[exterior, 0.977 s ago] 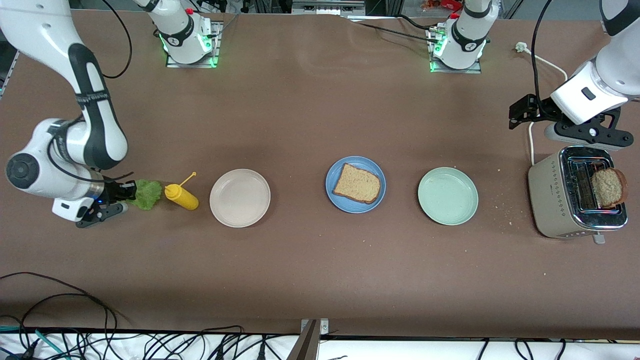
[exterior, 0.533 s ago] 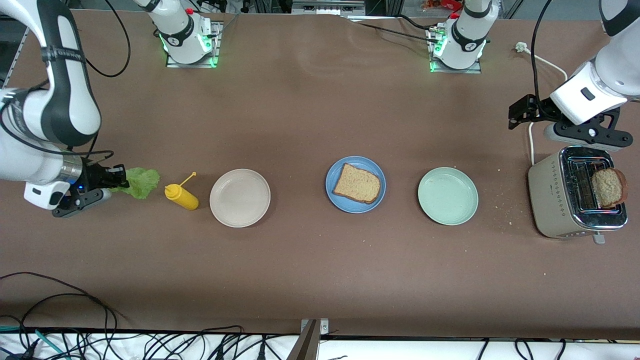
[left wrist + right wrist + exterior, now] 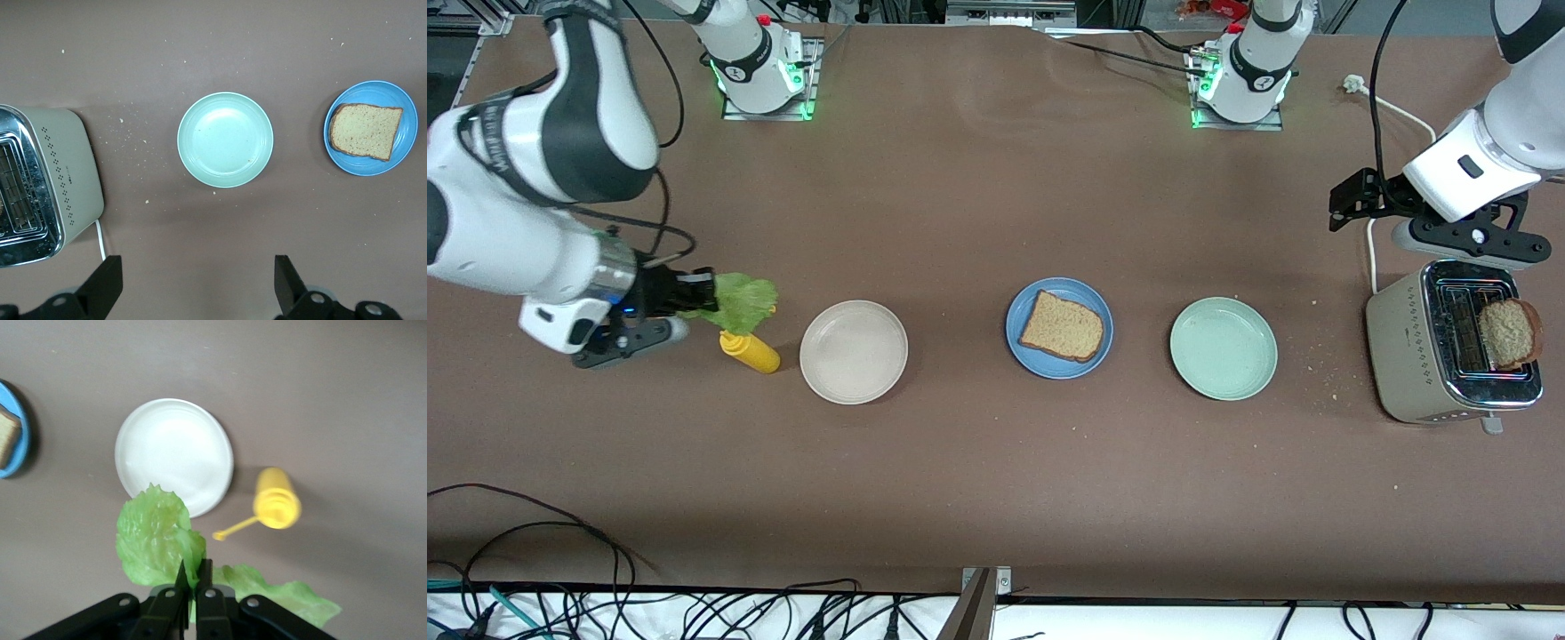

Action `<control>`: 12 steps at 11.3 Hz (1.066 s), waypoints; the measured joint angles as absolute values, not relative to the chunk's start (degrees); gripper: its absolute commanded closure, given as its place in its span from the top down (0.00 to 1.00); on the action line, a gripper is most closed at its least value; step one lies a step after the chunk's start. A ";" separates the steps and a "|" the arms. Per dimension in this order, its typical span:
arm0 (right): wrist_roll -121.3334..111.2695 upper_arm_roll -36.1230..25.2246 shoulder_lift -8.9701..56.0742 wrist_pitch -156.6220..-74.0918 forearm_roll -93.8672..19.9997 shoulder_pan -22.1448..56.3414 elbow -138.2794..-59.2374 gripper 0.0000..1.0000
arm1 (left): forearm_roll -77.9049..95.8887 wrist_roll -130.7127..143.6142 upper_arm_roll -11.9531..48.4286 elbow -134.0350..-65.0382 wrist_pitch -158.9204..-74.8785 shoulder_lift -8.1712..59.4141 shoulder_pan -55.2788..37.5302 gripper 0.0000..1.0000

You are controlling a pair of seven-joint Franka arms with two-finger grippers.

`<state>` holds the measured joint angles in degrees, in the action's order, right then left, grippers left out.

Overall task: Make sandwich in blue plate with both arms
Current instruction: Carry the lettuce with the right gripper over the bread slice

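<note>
The right claw [image 3: 698, 293], up in the air at the right arm's end of the bench [image 3: 978, 480], pinches a lettuce leaf [image 3: 740, 300] that hangs over the squeeze bottle [image 3: 751, 350] standing on the bench just beside the first plate [image 3: 854, 352]. From that claw toward the left arm's end, the row runs on: the blue plate [image 3: 1059, 328] with one bread slice [image 3: 1062, 325] on it, then a third plate [image 3: 1224, 348]. The left claw [image 3: 199, 288] hangs spread over the bench beside the toaster [image 3: 1449, 342], in whose slot a second bread slice [image 3: 1507, 332] stands.
</note>
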<state>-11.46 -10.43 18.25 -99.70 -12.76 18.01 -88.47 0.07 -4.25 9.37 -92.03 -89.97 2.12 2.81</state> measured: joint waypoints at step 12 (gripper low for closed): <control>41.86 -15.46 44.55 -115.21 -22.80 50.44 -66.00 0.00 | 0.07 -4.25 9.40 -91.89 -89.97 2.26 2.79 1.00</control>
